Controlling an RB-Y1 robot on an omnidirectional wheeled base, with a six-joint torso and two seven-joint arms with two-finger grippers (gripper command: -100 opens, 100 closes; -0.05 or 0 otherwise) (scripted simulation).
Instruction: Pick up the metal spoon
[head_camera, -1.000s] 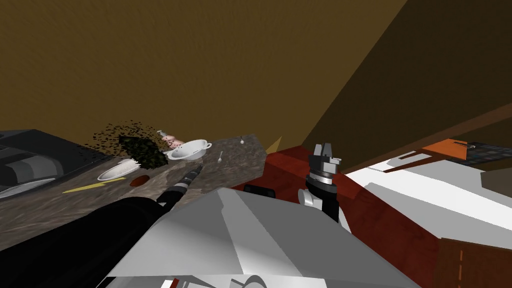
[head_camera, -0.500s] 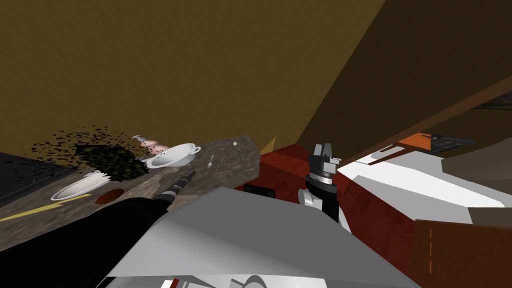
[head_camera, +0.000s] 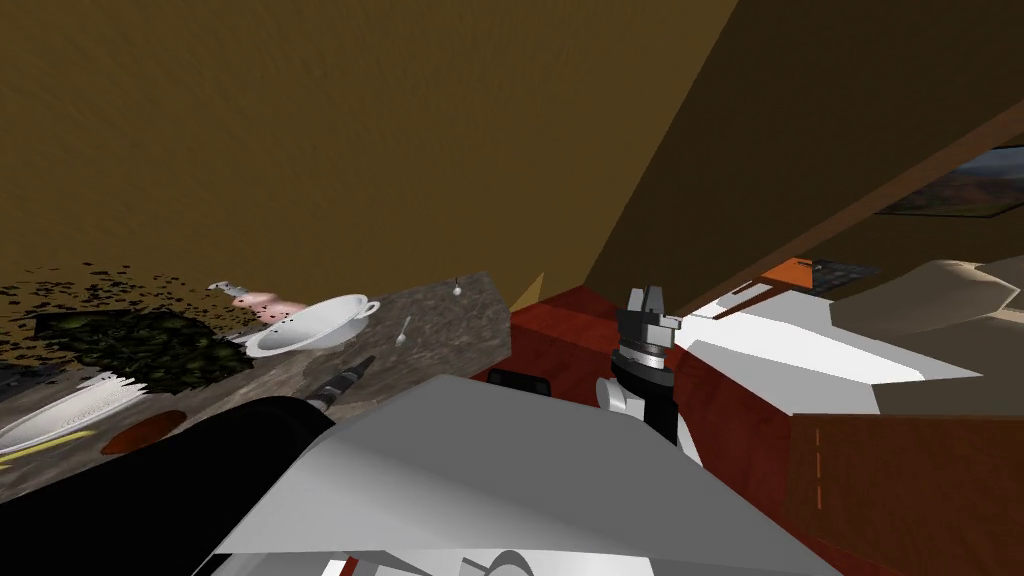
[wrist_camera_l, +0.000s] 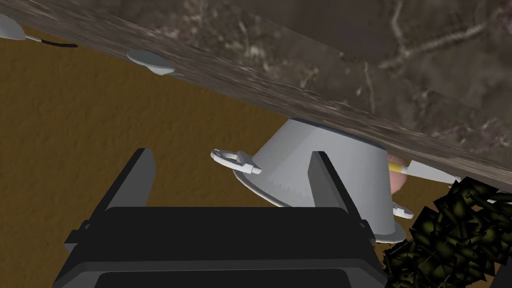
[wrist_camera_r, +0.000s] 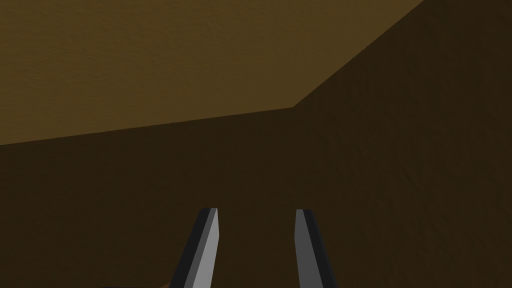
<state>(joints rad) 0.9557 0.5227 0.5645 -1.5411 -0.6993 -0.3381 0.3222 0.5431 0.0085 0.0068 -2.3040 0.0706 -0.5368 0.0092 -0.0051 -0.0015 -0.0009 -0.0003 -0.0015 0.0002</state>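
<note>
Two fingers of our left tool (wrist_camera_l: 230, 152) stand wide apart with nothing between them, over the mottled brown worktop (head_camera: 445, 345). The grey spoon (head_camera: 402, 331) lies near the worktop's right edge, close to the white two-handled bowl (head_camera: 300, 328). Our right tool (head_camera: 650, 296), past that edge, has its fingers slightly apart.

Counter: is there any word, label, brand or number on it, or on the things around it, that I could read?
None: no word, number, brand or sign can be read.
The counter, bowl and spoon are plain.
The framed picture on the wall is too blurred to tell.
</note>
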